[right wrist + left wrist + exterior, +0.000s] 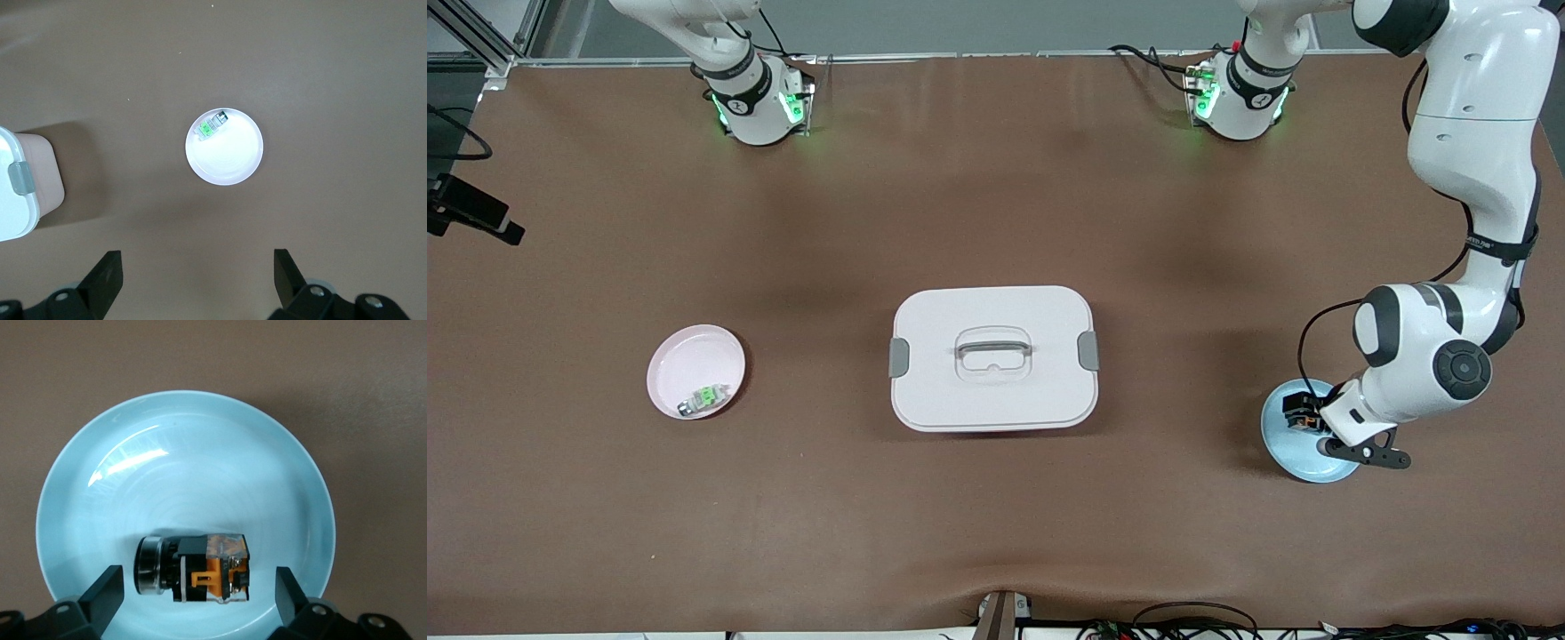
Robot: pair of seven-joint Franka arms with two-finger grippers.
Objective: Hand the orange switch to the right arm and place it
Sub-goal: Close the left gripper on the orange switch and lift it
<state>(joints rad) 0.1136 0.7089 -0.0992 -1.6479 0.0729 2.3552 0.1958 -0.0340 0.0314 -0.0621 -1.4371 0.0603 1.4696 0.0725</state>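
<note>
The orange switch (1303,413) (200,570), a small black block with an orange face, lies on its side in a pale blue plate (1282,447) (180,473) at the left arm's end of the table. My left gripper (1310,420) (198,587) hangs low over that plate, open, with one finger on each side of the switch and a gap to it on both. My right gripper (198,267) is open and empty, high over bare table. It shows at the far left edge in the front view; the right arm's base (751,107) shows too.
A white lidded box (960,311) (17,180) with grey clasps stands mid-table. A pink plate (689,356) (230,163) toward the right arm's end holds a pale grey switch with a green face (704,397) (212,125). Brown mat covers the table.
</note>
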